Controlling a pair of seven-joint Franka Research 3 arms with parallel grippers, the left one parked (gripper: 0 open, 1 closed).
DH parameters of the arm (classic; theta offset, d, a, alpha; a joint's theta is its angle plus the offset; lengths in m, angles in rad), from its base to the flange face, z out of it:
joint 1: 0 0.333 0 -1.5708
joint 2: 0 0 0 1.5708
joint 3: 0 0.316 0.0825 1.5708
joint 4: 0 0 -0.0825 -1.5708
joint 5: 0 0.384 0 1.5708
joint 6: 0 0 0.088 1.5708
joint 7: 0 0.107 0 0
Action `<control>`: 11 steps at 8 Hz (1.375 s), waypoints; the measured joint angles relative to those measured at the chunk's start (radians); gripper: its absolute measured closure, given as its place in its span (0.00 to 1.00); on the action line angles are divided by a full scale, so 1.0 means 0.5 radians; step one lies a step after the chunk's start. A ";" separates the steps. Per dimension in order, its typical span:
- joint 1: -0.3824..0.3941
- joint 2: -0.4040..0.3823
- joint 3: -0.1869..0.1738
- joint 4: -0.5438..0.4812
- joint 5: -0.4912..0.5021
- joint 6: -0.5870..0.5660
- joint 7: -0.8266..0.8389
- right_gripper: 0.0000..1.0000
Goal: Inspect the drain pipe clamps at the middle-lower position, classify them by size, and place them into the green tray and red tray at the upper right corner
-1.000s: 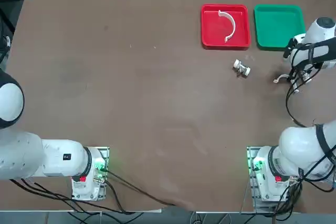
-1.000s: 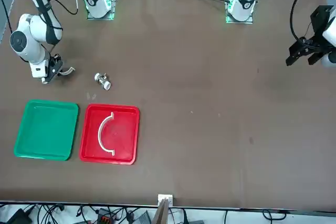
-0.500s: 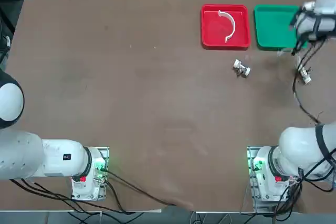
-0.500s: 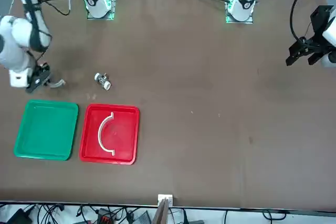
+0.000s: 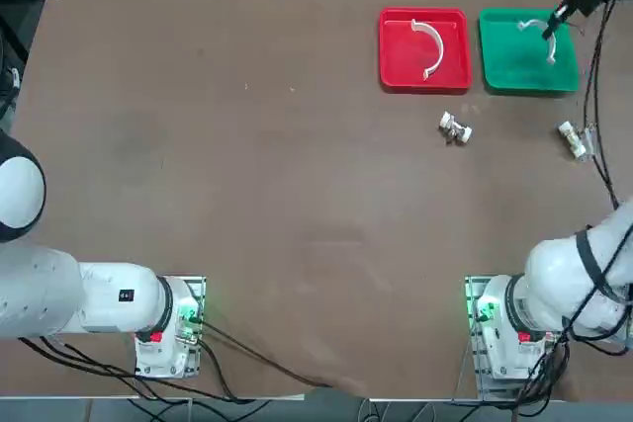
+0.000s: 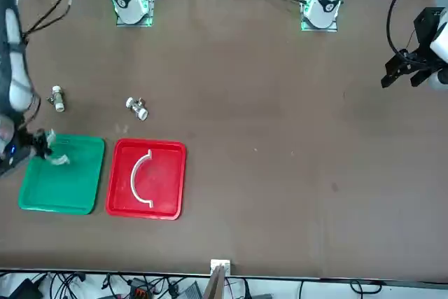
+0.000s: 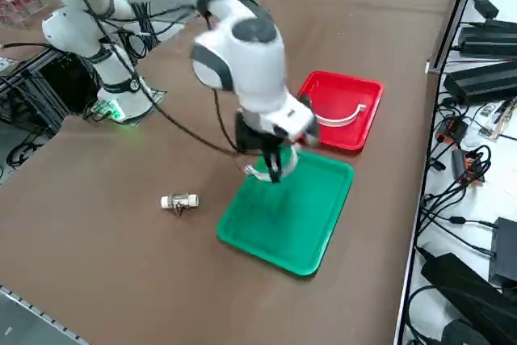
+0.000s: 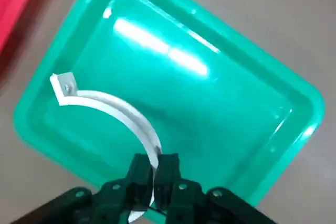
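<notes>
Brown surface [image 5: 247, 175] carries everything, and over its far right corner the right gripper [image 8: 154, 174] hangs, fingers pinched tight on one white drain pipe clamp [image 8: 113, 106] above the green tray [image 5: 514, 71]. Its arm stretches far forward from the base, wrist pointing steeply down. Two clamps show: this one, and another lying in the red tray [image 5: 396, 71]. Two trays sit side by side. Two small fittings [image 5: 455, 128] rest on the surface nearby.

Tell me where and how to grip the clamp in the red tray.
Judging by its pose, take the clamp at mid-arc, coming straight down, one finger inside the curve and one outside. It lies flat in the red tray, a thin C-shaped strip, so the band is the only narrow part; its ends sit nearer the rim.
</notes>
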 joint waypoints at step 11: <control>0.072 0.066 0.005 0.772 0.069 -0.648 0.689 0.00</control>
